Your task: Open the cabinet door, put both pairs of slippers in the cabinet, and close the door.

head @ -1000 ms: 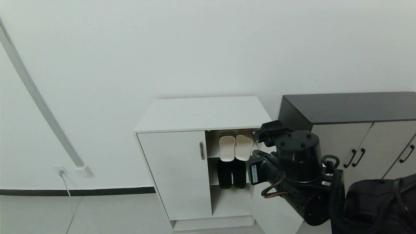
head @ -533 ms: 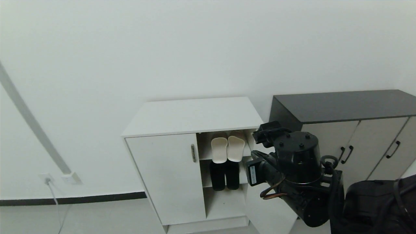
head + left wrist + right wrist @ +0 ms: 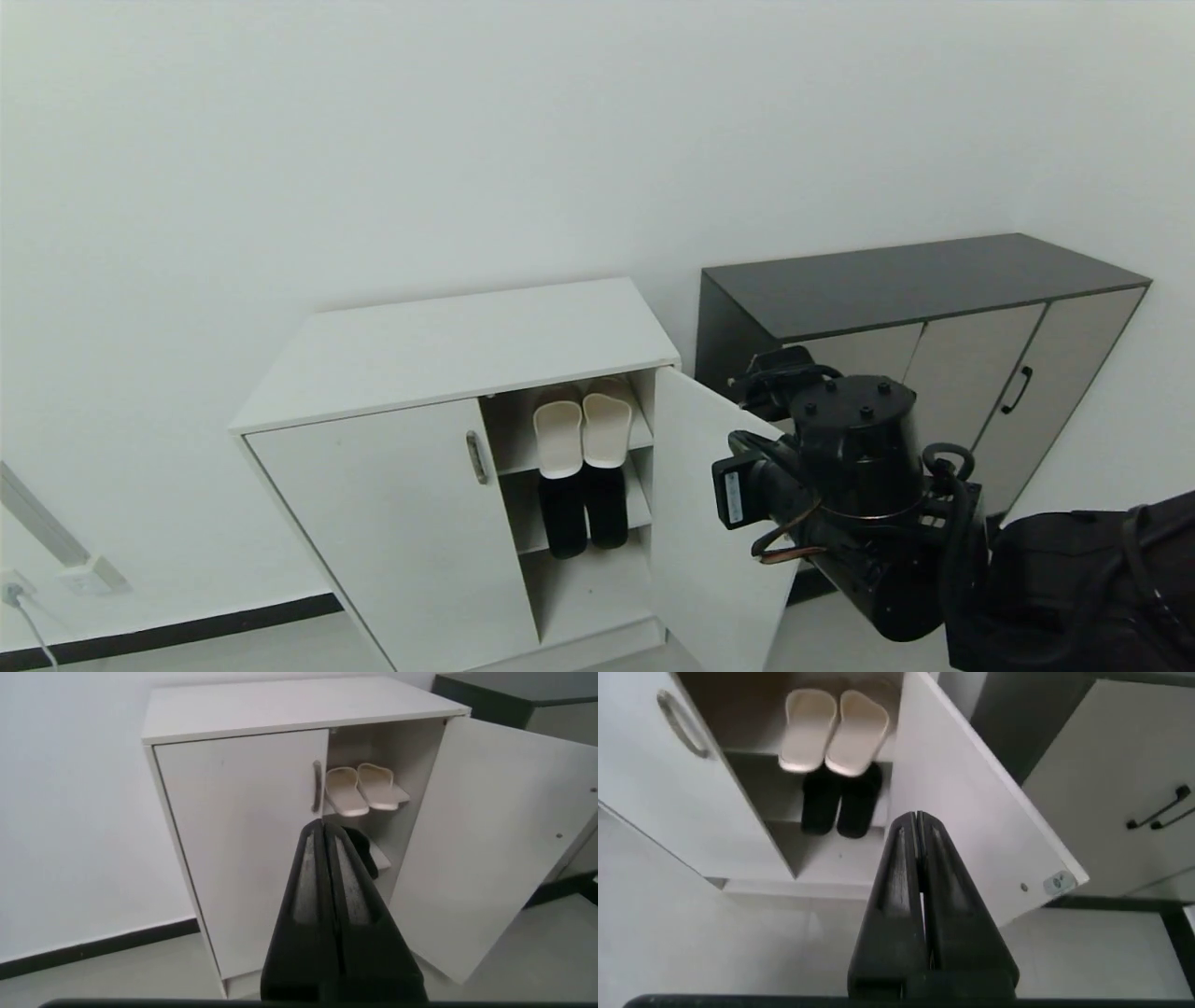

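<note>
The white cabinet (image 3: 467, 336) stands against the wall with its left door (image 3: 392, 532) closed and its right door (image 3: 709, 532) swung out. Inside, a pair of white slippers (image 3: 583, 431) lies on the upper shelf and a pair of black slippers (image 3: 586, 509) on the shelf below. My right gripper (image 3: 918, 826) is shut on nothing, close to the open door (image 3: 971, 812) near its free edge. My left gripper (image 3: 324, 833) is also shut and empty, held back in front of the cabinet, pointing at the gap beside the closed door's handle (image 3: 317, 786).
A dark-topped cabinet (image 3: 915, 280) with grey doors stands right of the white one, just behind the open door. A wall socket with a cable (image 3: 84, 577) sits low on the left. Bare floor (image 3: 112, 975) lies in front.
The head view has swung, so the cabinet now sits further left and lower. The right door now shows more of its face. My right arm holds about the same place in the view.
</note>
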Controlling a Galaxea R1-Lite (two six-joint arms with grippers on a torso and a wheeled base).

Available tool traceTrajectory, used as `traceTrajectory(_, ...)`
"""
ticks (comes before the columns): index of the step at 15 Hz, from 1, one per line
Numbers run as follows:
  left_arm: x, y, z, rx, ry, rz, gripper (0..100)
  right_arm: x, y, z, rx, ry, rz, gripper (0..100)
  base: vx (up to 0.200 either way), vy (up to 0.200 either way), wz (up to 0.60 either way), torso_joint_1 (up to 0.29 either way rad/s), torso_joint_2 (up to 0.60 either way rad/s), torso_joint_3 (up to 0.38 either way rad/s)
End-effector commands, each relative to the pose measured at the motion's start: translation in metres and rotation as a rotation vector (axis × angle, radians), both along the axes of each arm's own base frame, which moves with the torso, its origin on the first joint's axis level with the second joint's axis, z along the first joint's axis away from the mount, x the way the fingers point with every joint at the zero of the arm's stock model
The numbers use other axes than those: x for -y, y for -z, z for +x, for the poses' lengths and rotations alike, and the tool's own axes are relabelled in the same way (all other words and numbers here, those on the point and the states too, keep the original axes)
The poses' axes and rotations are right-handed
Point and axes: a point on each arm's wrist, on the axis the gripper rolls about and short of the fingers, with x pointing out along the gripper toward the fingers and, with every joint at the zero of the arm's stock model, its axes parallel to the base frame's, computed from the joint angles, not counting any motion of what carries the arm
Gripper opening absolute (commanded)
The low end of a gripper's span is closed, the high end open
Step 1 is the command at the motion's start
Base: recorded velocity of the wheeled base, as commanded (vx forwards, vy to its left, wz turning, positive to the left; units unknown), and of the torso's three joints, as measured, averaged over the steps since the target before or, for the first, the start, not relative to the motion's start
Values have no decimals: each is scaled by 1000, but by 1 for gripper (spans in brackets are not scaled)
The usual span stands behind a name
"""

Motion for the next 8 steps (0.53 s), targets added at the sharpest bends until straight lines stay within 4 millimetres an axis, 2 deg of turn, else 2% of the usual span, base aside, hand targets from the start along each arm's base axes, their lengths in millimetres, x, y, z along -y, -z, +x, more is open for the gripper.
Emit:
traceTrajectory(1, 0, 0, 0, -1, -2, -1, 0, 0, 0, 0, 0, 1, 0, 0, -200, 0, 0, -2, 2, -2)
traceTrajectory(3, 0, 0, 0, -1, -2, -1, 0, 0, 0, 0, 0, -1, 2, 0, -200, 0, 0, 12, 7, 2)
traceTrajectory(7, 0, 0, 0, -1, -1, 0, 0, 11, -3, 15, 9, 18, 22, 0, 0, 0, 0, 0, 0, 0)
traceTrajectory(8, 0, 0, 0, -1, -1, 0, 0, 19, -2, 32, 13, 65, 24, 0, 0, 0, 0, 0, 0, 0)
